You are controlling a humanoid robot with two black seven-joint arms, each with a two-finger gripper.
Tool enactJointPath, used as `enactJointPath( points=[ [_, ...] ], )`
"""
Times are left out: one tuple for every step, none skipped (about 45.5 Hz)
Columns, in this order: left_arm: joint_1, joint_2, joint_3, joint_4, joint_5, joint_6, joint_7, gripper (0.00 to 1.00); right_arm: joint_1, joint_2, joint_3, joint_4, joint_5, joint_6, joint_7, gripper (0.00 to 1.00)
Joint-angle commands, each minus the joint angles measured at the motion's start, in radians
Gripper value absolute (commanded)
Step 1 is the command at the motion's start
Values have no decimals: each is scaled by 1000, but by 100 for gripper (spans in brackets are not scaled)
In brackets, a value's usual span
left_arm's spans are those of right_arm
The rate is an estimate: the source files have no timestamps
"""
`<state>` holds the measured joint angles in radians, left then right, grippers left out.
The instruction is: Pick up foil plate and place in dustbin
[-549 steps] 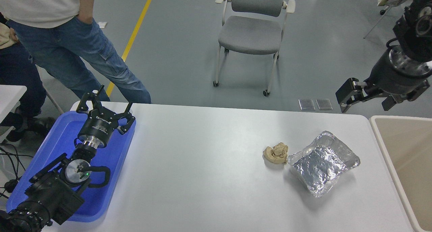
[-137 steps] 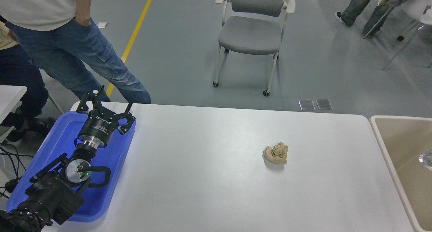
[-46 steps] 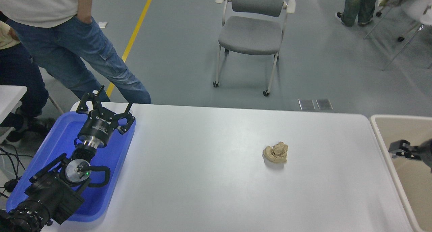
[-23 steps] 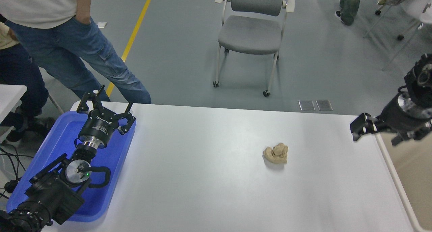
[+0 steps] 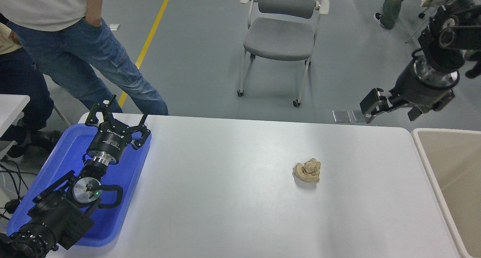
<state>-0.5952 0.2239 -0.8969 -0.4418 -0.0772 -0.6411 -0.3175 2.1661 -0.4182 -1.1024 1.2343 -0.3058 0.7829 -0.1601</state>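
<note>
Now the right gripper [image 5: 391, 108] hangs wide and empty at upper right, above the desk's [image 5: 233, 198] far edge, near the dustbin [image 5: 421, 145].

Single head view only. Camera sat high on robot's side, faced forward and down over white rectangular surface [image 5: 240, 213]. Moderate distance: nearly whole surface fit in frame, near edge cut off at bottom. Flat blue plastic tray [image 5: 124, 209] marked lower left, rim of beige plastic dustbin [image 5: 422, 153] cut by right edge. Beyond far edge, view took in grey floor [image 5: 203, 62], grey padded chair on castors [image 5: 280, 36], legs of standing person in blue jeans [image 5: 97, 59] at top left.
</note>
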Motion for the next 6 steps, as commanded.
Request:
enactJointPath(
  points=[
    [0,0,-1,0,-1,0,0,100,44,12,-31,5,1,2,1,100],
    [0,0,-1,0,-1,0,0,100,44,12,-33,5,1,2,1,100],
    [0,0,-1,0,0,0,0,100,44,12,-33,4,1,2,1,100],
    [0,0,-1,0,0,0,0,100,44,13,-33,2,1,2,-1,100],
    [0,0,1,0,-1,0,0,100,44,13,-33,1,1,2,1,100],
    [0,0,0,0,-1,0,0,100,44,13,-34,1,1,2,1,100]
  ],
)
